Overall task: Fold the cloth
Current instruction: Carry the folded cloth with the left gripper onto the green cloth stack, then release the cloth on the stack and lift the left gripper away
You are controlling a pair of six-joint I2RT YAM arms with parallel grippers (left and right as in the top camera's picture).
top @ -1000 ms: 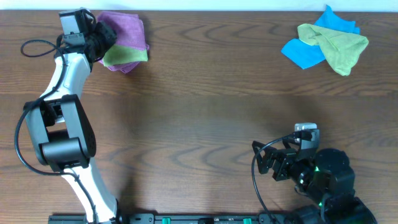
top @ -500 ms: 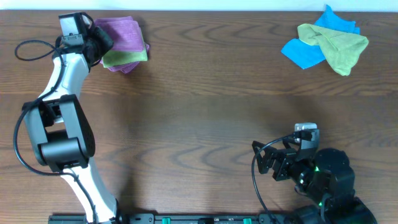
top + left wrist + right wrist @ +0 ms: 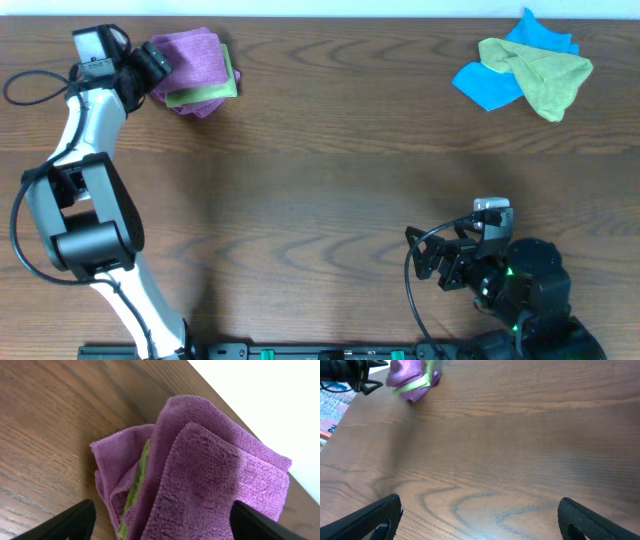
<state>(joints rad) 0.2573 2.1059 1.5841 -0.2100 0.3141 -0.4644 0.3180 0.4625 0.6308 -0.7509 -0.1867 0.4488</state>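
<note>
While the left hand (image 3: 150, 62) gapes beside the cloth (image 3: 190, 55), the right hand (image 3: 428, 260) sits spread, well apart.

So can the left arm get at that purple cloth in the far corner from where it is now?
Probably yes. The left gripper sits open right beside the purple cloth with nothing between them. A green cloth is tucked into the folds, so it might get pinched too.

"What's in front of the left gripper (image 3: 161, 525)?"

"A purple microfibre cloth (image 3: 200, 475), folded in loose layers on the dark wooden table (image 3: 45, 425). A strip of lime-green cloth (image 3: 137, 477) shows between the folds."

"And the fingers (image 3: 75, 522)?"

"Black, spread wide, one at each bottom corner."
</note>
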